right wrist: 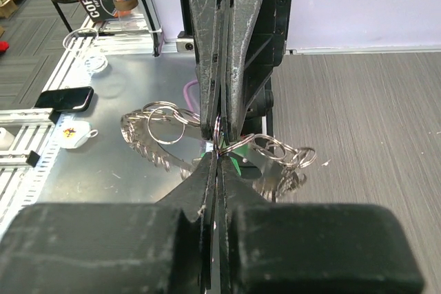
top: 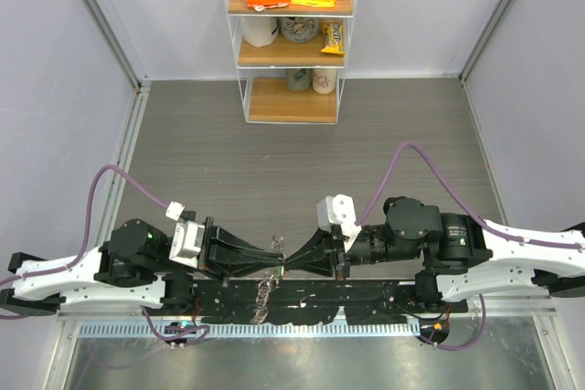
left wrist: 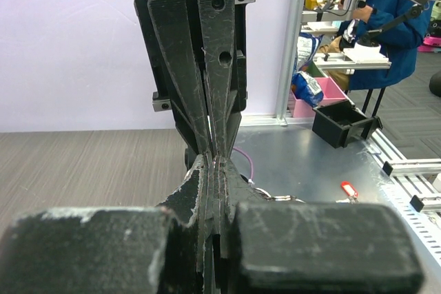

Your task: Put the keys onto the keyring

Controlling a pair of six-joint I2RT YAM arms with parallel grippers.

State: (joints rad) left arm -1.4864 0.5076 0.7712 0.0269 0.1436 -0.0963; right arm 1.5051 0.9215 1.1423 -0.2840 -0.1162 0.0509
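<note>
My left gripper [top: 277, 267] and right gripper [top: 289, 267] meet tip to tip over the table's near edge, both shut. In the right wrist view my right gripper [right wrist: 219, 158] pinches the wire of the keyring [right wrist: 155, 129]. The keyring's silvery keys hang to the left and right [right wrist: 289, 160]. The left gripper clamps the same wire from the far side. A green key head [right wrist: 239, 164] shows right at the pinched spot. I cannot make out the black-headed key. In the left wrist view my left gripper [left wrist: 215, 161] is shut, with a bit of the keyring [left wrist: 275, 196] beside it.
A clear shelf unit [top: 291, 89] with snack boxes stands at the back. The arms' rail [top: 302, 303] runs below the grippers. A phone [right wrist: 63, 98] and a white tag [right wrist: 76, 134] lie on the metal sheet. A black bin [left wrist: 342, 123] and a red tag [left wrist: 349, 189] lie to the right.
</note>
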